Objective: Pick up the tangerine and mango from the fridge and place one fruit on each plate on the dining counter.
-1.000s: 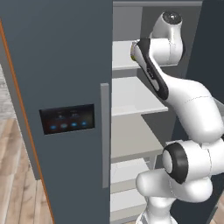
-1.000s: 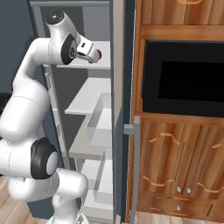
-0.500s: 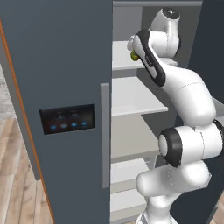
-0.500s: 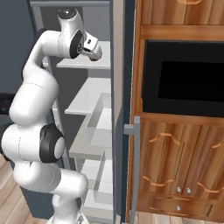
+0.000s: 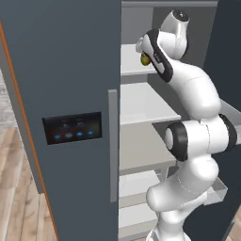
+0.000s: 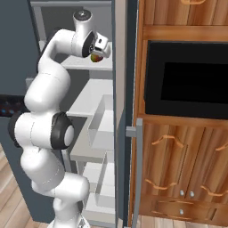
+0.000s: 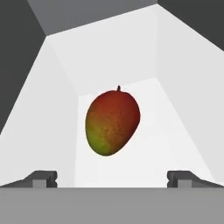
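Gripper (image 7: 112, 178) now closer to mango (image 7: 113, 123), jaws wide as before

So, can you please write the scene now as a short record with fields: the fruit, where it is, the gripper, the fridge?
fruit: mango, red with yellow-green, stem end away from the hand camera
place: on a pale upper shelf inside the fridge
gripper: gripper facing the mango, jaws open wide, one tip on each side of it in the hand view
contact: none visible, mango not held
fridge: open, arm reaching in at the upper shelf
tangerine: cannot tell where it is
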Motion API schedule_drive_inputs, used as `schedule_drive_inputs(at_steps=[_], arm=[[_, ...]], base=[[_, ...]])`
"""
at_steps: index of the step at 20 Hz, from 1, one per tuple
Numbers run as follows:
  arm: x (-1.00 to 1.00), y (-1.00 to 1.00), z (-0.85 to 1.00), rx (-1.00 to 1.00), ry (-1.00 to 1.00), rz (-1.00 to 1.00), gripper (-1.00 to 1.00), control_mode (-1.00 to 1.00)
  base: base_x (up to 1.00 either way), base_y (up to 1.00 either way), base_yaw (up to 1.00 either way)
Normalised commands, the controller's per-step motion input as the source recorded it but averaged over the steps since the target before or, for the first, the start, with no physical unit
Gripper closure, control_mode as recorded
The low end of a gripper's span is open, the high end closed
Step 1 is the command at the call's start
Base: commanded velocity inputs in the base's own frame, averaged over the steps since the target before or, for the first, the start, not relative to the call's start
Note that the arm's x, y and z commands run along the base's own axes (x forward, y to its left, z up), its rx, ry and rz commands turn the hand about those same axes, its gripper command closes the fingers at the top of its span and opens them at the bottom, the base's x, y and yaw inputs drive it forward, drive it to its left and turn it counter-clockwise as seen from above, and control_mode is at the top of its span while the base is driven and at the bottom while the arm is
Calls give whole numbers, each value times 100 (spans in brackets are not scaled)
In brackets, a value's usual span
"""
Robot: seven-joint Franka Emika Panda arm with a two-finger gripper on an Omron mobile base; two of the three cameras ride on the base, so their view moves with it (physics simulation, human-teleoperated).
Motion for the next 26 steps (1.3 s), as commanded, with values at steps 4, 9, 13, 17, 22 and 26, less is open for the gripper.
schedule_drive_inputs(at_steps=[4,9,13,17,22,26], arm=[[58,0,-8,0,3,0,-100,-100],[43,0,-12,0,6,0,-100,-100],[11,0,-1,0,11,0,-100,-100],[12,0,-4,0,11,0,-100,-100],[1,0,-22,0,6,0,-100,-100],[0,0,-39,0,0,0,-100,-100]], base=[[0,0,0],[0,0,0],[0,0,0],[0,0,0],[0,0,0],[0,0,0]])
